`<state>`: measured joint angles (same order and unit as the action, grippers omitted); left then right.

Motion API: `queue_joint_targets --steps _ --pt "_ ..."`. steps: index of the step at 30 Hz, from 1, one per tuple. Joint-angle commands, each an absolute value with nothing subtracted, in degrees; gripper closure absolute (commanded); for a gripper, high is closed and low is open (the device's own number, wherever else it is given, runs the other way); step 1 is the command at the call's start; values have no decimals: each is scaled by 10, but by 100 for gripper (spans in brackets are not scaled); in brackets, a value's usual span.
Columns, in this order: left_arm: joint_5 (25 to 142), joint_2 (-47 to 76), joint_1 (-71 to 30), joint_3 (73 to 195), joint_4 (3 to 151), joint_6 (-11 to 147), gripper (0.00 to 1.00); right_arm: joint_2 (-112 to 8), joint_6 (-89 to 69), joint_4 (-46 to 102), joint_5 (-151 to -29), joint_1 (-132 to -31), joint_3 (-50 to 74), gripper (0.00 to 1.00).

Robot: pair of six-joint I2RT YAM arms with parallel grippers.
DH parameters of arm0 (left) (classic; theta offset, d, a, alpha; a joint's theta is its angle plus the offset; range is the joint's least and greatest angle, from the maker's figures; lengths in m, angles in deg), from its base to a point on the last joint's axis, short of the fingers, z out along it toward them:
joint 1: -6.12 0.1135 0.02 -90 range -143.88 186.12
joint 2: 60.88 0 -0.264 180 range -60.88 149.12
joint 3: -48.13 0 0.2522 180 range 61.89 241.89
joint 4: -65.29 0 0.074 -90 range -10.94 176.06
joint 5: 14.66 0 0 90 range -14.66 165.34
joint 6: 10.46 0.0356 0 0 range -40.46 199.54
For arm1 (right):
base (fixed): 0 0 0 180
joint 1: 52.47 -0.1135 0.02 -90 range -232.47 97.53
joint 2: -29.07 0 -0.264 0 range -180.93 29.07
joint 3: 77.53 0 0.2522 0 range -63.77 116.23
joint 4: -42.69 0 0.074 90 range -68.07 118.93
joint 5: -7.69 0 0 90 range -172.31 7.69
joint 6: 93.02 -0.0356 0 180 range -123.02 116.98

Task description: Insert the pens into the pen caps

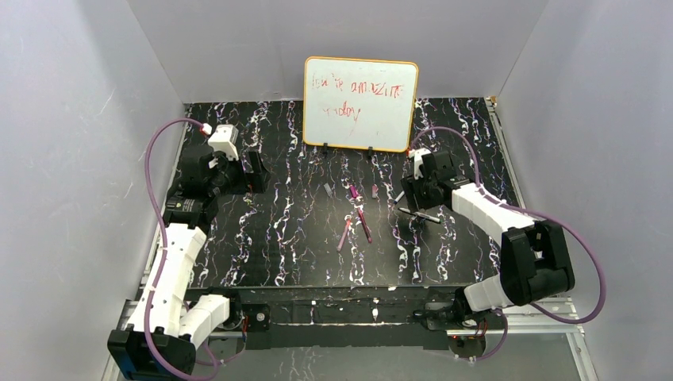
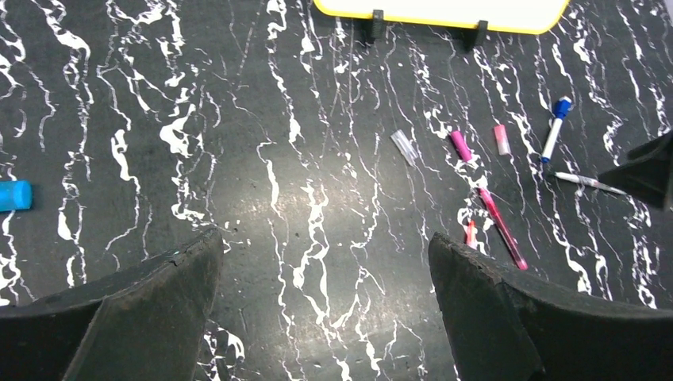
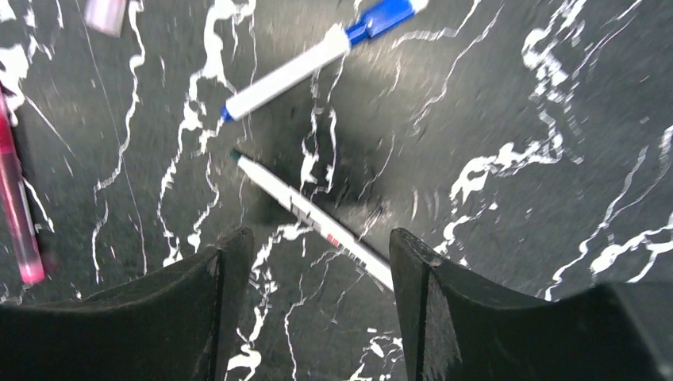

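**Top external view.** The whiteboard (image 1: pixel 360 103) stands at 12 o'clock on the black marbled table (image 1: pixel 278 254). The left gripper (image 1: pixel 255 173) sits at 9 o'clock, well apart from the pens. The right gripper (image 1: pixel 409 197) sits at 3 o'clock of table centre, over a white pen (image 1: pixel 421 214). Two pink pens (image 1: pixel 363 225) lie near centre, and a magenta cap (image 1: pixel 353 191) lies at their 12 o'clock.

**Left wrist view.** The left gripper's fingers (image 2: pixel 143 309) are spread wide, with only bare table between them. At 1 o'clock, a grey cap (image 2: pixel 404 146), the magenta cap and a pink cap (image 2: pixel 501 139) lie in a row, each apart from the next. A blue-ended pen (image 2: pixel 553 131) lies at 2 o'clock. A blue object (image 2: pixel 14 195) lies at the 9 o'clock edge.

**Right wrist view.** The right gripper's jaws stand apart and straddle the white pen without pinching it. The pen lies flat on the table, its dark tip pointing to 10 o'clock. Its rear end passes behind the right-hand finger, and contact there cannot be determined. The blue-ended pen lies at 12 o'clock, apart from the white pen.
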<state>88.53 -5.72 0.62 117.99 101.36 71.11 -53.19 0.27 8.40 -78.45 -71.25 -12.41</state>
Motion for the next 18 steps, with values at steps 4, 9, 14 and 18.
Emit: queue_joint_targets --steps 4,9,14,18 --pt "927 -76 -16 1164 1036 721 2 -467 16 137 -805 -714 -209 26" --pt "909 -93 -28 1152 1041 729 1 -474 21 141 -774 -715 -214 26" --pt "889 -101 -34 1153 1044 732 2 -504 26 157 -736 -715 -205 28" --pt "883 -103 -41 1153 1045 735 2 -531 29 172 -737 -715 -206 30"
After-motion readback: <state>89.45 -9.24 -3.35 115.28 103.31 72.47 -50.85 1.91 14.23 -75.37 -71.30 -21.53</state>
